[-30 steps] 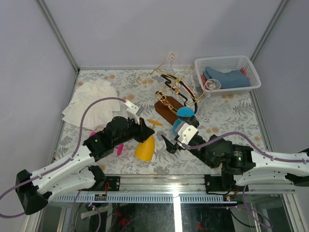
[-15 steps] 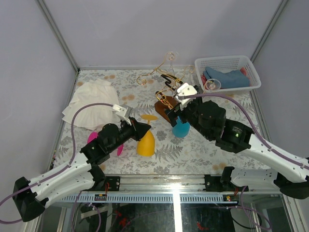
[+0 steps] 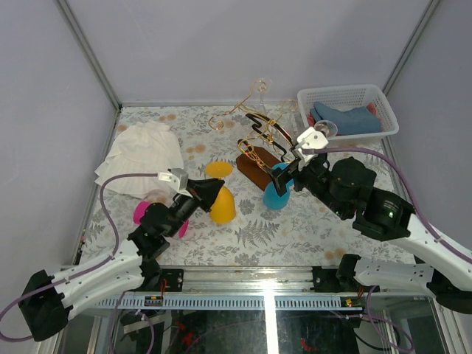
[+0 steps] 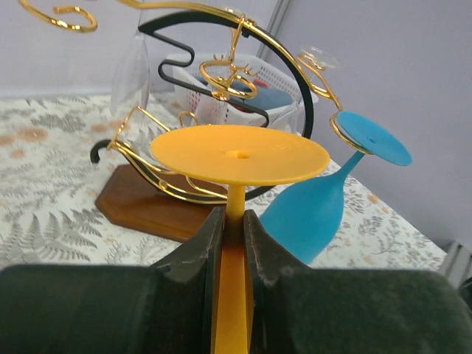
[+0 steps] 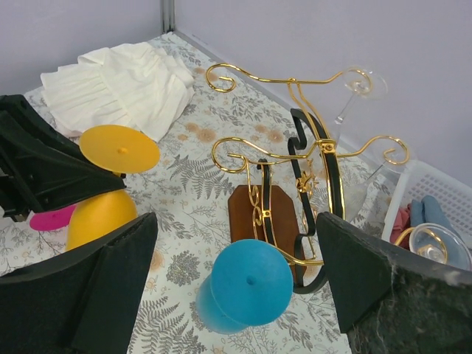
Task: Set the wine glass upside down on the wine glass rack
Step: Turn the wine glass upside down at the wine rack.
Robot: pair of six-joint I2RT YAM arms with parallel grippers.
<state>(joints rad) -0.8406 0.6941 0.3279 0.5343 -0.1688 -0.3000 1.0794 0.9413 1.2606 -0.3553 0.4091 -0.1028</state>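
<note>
Between the jaws of our left gripper (image 4: 234, 221), we pinch the yellow wine glass (image 4: 240, 153) by its stem; it looks light, stiff, likely slick. Our right gripper (image 5: 236, 251) gapes wide, empty.

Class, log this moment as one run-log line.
left hand: shut on yellow wine glass stem | right hand: open, above blue glass

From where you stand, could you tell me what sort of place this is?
Likely a robot test booth: plain grey walls around a small table, two arms bolted to a metal rail, and a wine glass rack.
</note>
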